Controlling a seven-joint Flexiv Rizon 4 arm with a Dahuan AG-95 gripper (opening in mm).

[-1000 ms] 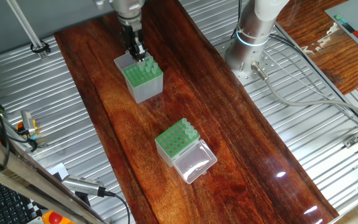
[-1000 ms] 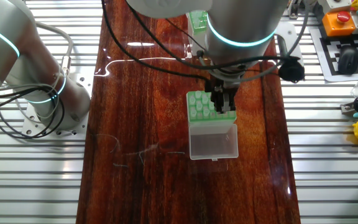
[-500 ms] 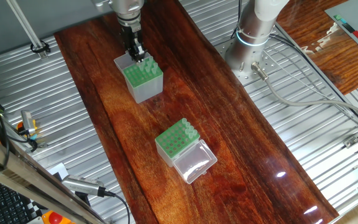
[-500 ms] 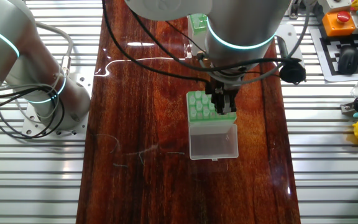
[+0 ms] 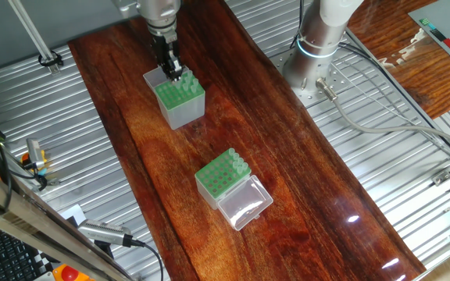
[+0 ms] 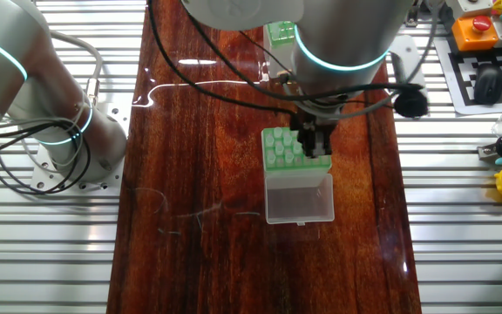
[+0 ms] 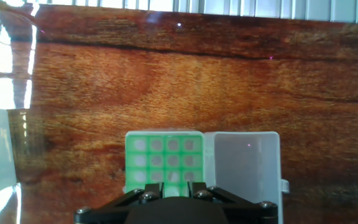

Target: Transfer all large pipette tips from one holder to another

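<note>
The one holder (image 5: 183,106), a tall grey-sided box with a green holed top, stands far back on the wood. A few large pipette tips (image 5: 186,79) stick up at its back right corner. My gripper (image 5: 175,71) hangs straight above that corner, fingers close together; nothing shows whether a tip is between them. In the hand view its green plate (image 7: 157,152) lies below my gripper (image 7: 175,186), with a pale flap (image 7: 244,165) beside it. Another holder (image 5: 217,179), short with a clear lid (image 5: 245,204), stands nearer, with a row of tips (image 5: 238,163) along one edge.
The arm's base (image 5: 319,47) stands on the ribbed metal bench right of the wooden board (image 5: 287,156), with cables (image 5: 381,125) trailing from it. In the other fixed view my arm hides only a little of the tall holder (image 6: 277,146); the short holder (image 6: 277,30) shows behind it.
The gripper has hardly moved above the tall holder's corner. Both holders stay where they were.
</note>
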